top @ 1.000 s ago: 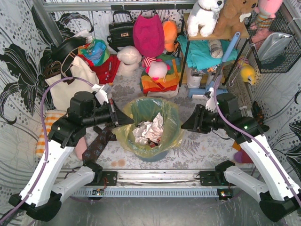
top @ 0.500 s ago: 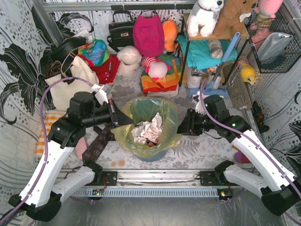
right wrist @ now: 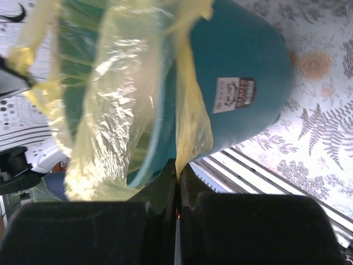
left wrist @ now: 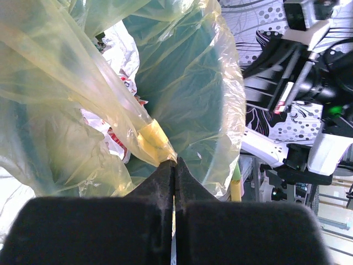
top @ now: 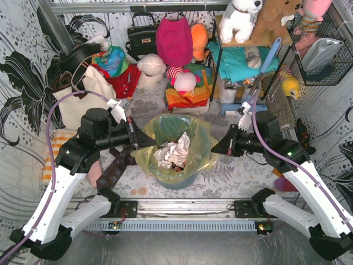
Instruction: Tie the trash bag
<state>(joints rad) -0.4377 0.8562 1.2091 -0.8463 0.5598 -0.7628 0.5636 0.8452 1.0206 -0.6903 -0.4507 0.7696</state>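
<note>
closure is seen at the left tool (left wrist: 175,164): its two dark fingers (left wrist: 157,185) are pressed flat together, and a folded strip of the trash bag (left wrist: 187,83) is caught between their tips. from that pinch the thin yellow-green plastic is spread upward and outward, crinkled and translucent. crumpled white paper (left wrist: 118,49) with red print is glimpsed behind the film.

the right tool (right wrist: 177,172) is likewise clenched, and a narrow edge of the bag is held where its tips meet. beyond that grip the plastic is draped loosely over the rim of the teal bin (right wrist: 242,49), on whose side a white label (right wrist: 234,95) is carried. the bin is stood on the bench (right wrist: 325,121), which is covered with a grey fern-and-flower print.

from overhead, the bin is found between the two arms, near the front of the bench, with the bag lining it and folded out over its rim. the bag is drawn to a point on its left side and on its right side, each point ending at one tool. crumpled paper is heaped inside.

further back, a white tote bag (top: 77,102) is propped at the left, well apart from the bin. a black handbag (top: 142,36) and a pink bag (top: 174,38) are hung against the patterned backdrop, and a white plush toy (top: 241,19) is seated on a shelf at the upper right.
</note>
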